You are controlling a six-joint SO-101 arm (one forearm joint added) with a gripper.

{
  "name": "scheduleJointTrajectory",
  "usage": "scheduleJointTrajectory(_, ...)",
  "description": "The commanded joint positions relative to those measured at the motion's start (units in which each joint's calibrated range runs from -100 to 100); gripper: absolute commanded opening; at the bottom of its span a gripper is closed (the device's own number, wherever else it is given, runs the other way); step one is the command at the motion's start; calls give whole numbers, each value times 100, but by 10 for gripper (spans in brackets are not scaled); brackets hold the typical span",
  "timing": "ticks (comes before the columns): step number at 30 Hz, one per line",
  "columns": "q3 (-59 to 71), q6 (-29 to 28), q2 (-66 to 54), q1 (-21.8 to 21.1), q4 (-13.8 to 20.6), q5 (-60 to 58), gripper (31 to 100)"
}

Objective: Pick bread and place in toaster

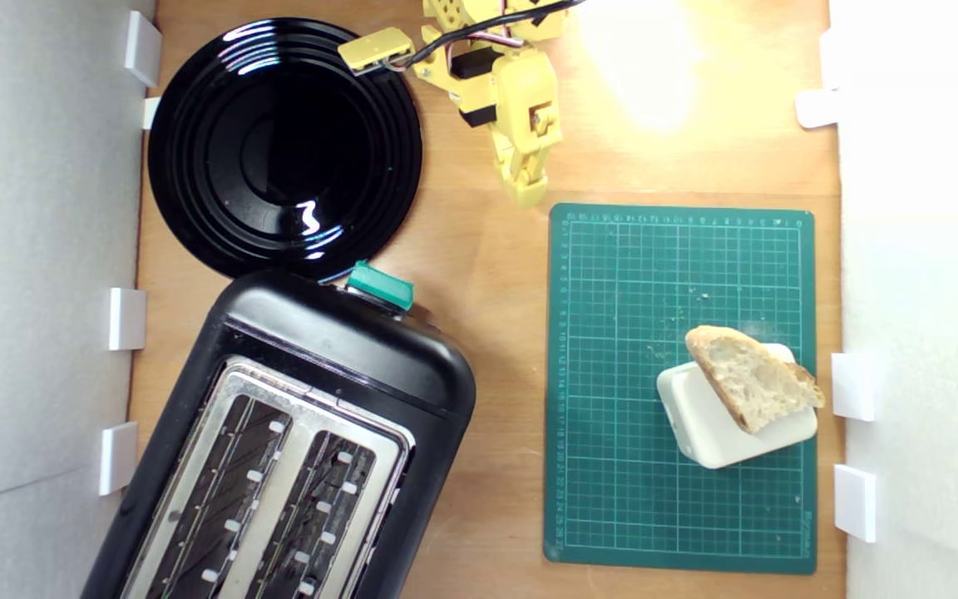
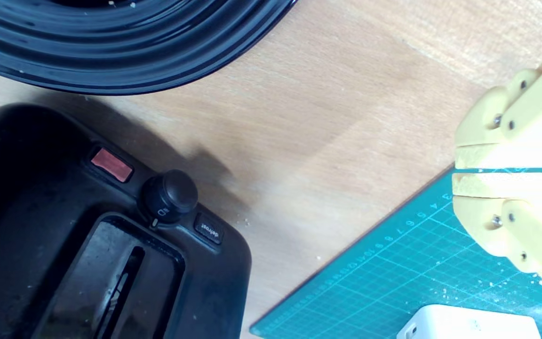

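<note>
the pincer (image 1: 526, 196) is pressed together and empty, so open it wide, then go down over the bread (image 1: 752, 378) on the white block (image 1: 724, 433).

The toaster (image 1: 296, 449) runs off the exterior view's bottom edge; the wrist view hides the bread.

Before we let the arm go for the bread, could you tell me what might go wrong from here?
1. The bread lies tilted on a white block, overhanging its edge; a push from the shut pincer could tip it onto the mat or shift the block.
2. The toaster sits at an angle, so the slice may catch on the metal top instead of entering a slot.
3. The plate touches or nearly touches the toaster, leaving little room to swing there.
</note>
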Motion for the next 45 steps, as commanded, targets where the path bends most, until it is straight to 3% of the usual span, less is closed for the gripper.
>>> scheduleJointTrajectory(1,12,22,-26,-33,-37,-150,442)
scheduleJointTrajectory(11,-87,226,215,40,-73,-175,443)
scheduleJointTrajectory(23,-106,215,1488,-33,-91,-1975,443)
scheduleJointTrajectory(27,-106,268,2095,-41,-454,-2650,443)
scheduleJointTrajectory(41,-78,205,4467,-1177,-463,-5440,443)
scheduleJointTrajectory(45,-87,-135,5074,-1274,-363,-6387,443)
